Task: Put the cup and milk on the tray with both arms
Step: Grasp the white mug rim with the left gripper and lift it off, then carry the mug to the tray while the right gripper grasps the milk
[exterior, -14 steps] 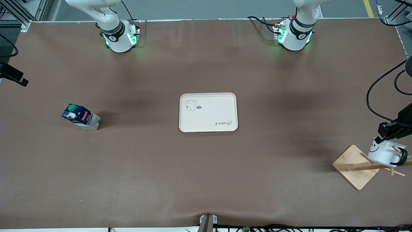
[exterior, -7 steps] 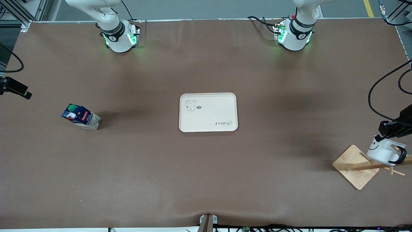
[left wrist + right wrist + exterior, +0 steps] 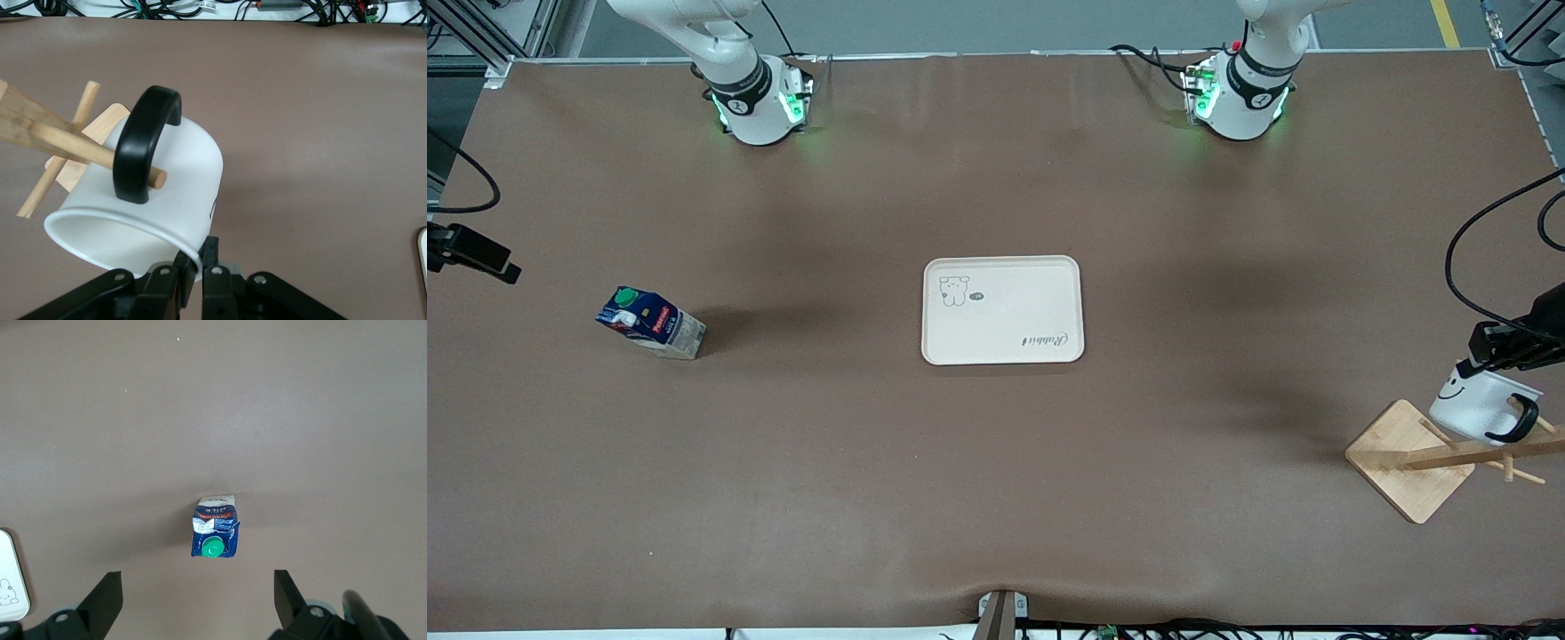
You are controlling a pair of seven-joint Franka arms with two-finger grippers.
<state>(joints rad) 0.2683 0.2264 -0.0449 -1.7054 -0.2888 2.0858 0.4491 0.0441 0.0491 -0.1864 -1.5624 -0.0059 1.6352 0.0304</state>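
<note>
Cup has gone up slightly vs 1 s back, carried by the left end effector, which is clamped on the rim. Left wrist view: handle is still threaded on a peg of the wooden rack, so not free yet imo. Needs more slide along the peg before any lateral move, else rack prob tips or drags.

Right end effector has shifted a bit too; it's now high over the milk, fingers spread wide, nothing held. Milk hasn't budged: upright on the desk, well apart from the tray, toward the right arm's end and about level w/ it. Cup is well apart from the tray too, at the left arm's end and nearer the front cam.

Tray is bare, centre of desk. Status: cup lift-off in progress, milk grasp not started, right arm lined up for descent.
</note>
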